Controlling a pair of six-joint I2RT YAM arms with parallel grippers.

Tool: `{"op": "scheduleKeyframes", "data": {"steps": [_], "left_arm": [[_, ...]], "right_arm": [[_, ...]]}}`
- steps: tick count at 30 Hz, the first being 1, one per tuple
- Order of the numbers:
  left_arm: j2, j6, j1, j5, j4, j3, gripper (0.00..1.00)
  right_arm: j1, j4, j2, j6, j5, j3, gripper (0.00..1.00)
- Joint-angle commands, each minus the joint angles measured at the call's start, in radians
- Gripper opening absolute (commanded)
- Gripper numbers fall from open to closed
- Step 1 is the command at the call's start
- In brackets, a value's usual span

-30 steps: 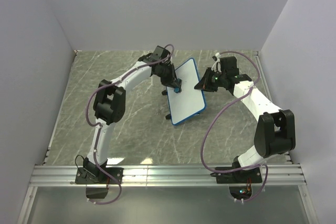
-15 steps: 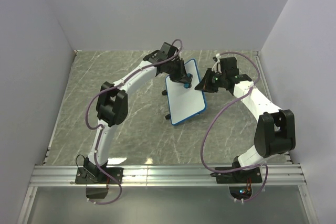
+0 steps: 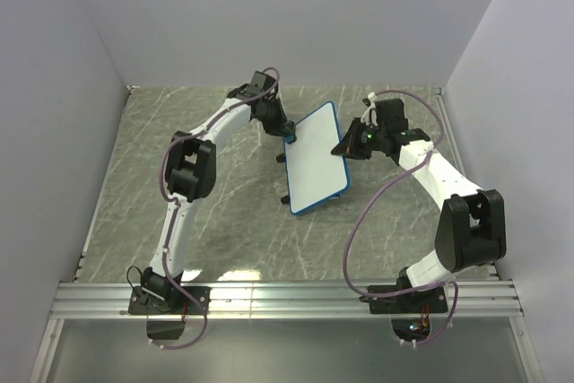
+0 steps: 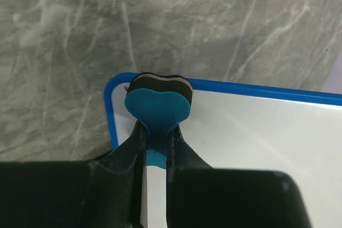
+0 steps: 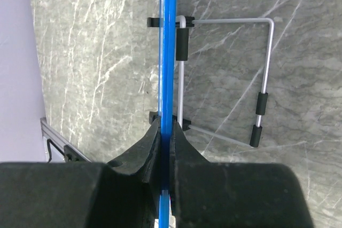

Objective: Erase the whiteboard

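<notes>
My left claw (image 4: 155, 138) is pinching the blue eraser (image 4: 158, 104), now swept from mid-board to a corner of the whiteboard (image 3: 316, 161); my right claw (image 5: 164, 132) is clamping its edge, holding it tilted; the surface is looking clean.

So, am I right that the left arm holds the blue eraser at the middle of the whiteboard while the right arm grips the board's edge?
Not quite: the eraser sits at a rounded corner of the whiteboard, not its middle, as the left wrist view shows. The left fingers do hold it, and the right fingers clamp the board's edge.
</notes>
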Motion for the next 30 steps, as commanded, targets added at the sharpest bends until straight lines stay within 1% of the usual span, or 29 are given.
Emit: {"op": "scheduleKeyframes", "data": {"steps": [1, 5, 6, 8, 9, 13, 15, 20, 25, 26, 30], "left_arm": [[0.004, 0.016, -0.055, -0.089, 0.001, -0.089, 0.00], [-0.125, 0.016, -0.026, -0.146, 0.039, -0.197, 0.00], [-0.186, 0.010, -0.015, -0.155, 0.054, -0.249, 0.00], [-0.247, 0.007, 0.027, -0.175, 0.070, -0.302, 0.00], [-0.302, 0.008, 0.042, -0.183, 0.073, -0.351, 0.00], [-0.406, 0.040, 0.131, -0.230, 0.036, -0.452, 0.00], [-0.461, 0.067, 0.152, -0.269, 0.025, -0.514, 0.00], [-0.589, 0.079, 0.221, -0.290, 0.047, -0.659, 0.00], [-0.622, 0.110, 0.237, -0.359, 0.005, -0.727, 0.00], [-0.628, 0.111, 0.238, -0.359, 0.001, -0.762, 0.00], [-0.627, 0.116, 0.238, -0.416, -0.019, -0.834, 0.00]], "right_arm": [[0.054, -0.117, -0.014, -0.105, -0.045, -0.030, 0.00], [0.054, -0.106, -0.015, -0.099, -0.048, -0.038, 0.00], [0.055, -0.105, -0.018, -0.096, -0.049, -0.041, 0.00], [0.057, -0.105, -0.027, -0.097, -0.046, -0.047, 0.00], [0.054, -0.103, -0.030, -0.099, -0.045, -0.049, 0.00], [0.055, -0.109, -0.040, -0.103, -0.036, -0.062, 0.00], [0.055, -0.099, -0.044, -0.096, -0.037, -0.075, 0.00], [0.055, -0.066, -0.043, -0.080, -0.051, -0.087, 0.00], [0.055, -0.051, -0.024, -0.066, -0.054, -0.072, 0.00], [0.057, -0.049, -0.021, -0.062, -0.055, -0.070, 0.00], [0.058, -0.048, -0.026, -0.057, -0.049, -0.056, 0.10]]}}
